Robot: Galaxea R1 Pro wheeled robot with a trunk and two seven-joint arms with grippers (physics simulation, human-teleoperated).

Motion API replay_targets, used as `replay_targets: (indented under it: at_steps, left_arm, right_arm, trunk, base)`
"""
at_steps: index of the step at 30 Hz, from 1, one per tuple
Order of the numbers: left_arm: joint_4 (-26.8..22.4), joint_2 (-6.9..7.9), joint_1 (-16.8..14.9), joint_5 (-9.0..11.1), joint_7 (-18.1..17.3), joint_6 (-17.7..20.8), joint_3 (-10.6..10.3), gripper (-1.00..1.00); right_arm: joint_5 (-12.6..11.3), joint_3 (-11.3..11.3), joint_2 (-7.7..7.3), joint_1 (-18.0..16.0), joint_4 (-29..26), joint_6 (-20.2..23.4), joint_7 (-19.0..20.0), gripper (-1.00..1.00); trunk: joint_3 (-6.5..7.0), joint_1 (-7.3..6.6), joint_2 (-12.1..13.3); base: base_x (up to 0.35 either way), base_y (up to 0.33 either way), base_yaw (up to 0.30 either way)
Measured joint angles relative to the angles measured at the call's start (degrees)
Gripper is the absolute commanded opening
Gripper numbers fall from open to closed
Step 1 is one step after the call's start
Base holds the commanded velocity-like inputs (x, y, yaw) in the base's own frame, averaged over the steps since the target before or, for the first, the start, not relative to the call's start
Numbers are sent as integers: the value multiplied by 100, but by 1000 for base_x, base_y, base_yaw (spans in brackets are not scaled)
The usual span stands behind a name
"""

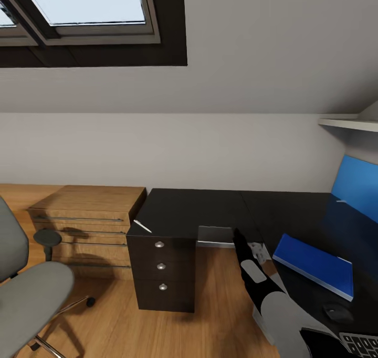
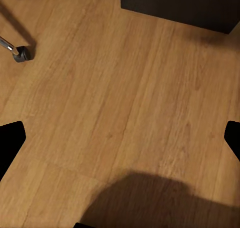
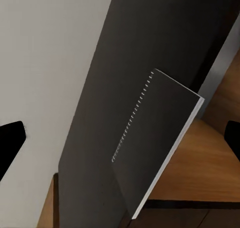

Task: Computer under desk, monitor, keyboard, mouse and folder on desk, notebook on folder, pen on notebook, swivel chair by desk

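The black desk [image 1: 194, 206] carries a white pen [image 1: 142, 225] on its corner above the drawers. A grey notebook [image 1: 215, 235] overhangs the desk's inner edge; the right wrist view shows this notebook [image 3: 155, 143] with its spiral holes. My right gripper [image 1: 239, 241] is beside it, open, and in the wrist view the right gripper [image 3: 120, 143] has its fingers spread wide on either side. The blue folder [image 1: 315, 266] lies on the desk, with the mouse [image 1: 337, 312] and keyboard [image 1: 362, 343] nearer me. The swivel chair [image 1: 31, 290] stands at left. My left gripper [image 2: 120, 138] hangs open over the floor.
A wooden dresser [image 1: 84, 216] stands against the wall left of the desk. A blue wall panel [image 1: 357, 185] and a white shelf [image 1: 349, 123] are at the far right. A chair caster [image 2: 20, 52] and the drawer block [image 2: 180, 5] rest on the wooden floor [image 2: 120, 87].
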Motion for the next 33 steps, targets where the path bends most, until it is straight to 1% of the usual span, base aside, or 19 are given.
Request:
replay_targets:
  at_steps: [20, 27, 33]
  left_arm:
    - [-8, 0, 0, 0, -7, -9, 18, 100]
    - [-9, 0, 0, 2, -9, -10, 18, 100]
    - [-9, 0, 0, 2, -24, -10, 18, 100]
  right_arm:
    - [0, 5, 16, 8, 24, 0, 6, 100]
    - [3, 9, 28, 12, 35, 10, 9, 100]
    - [8, 21, 39, 19, 44, 18, 2, 100]
  trunk:
    - [0, 0, 0]
    - [0, 0, 0]
    - [0, -2, 0]
  base:
    - [0, 3, 0]
    - [-59, 234, 0]
    - [86, 250, 0]
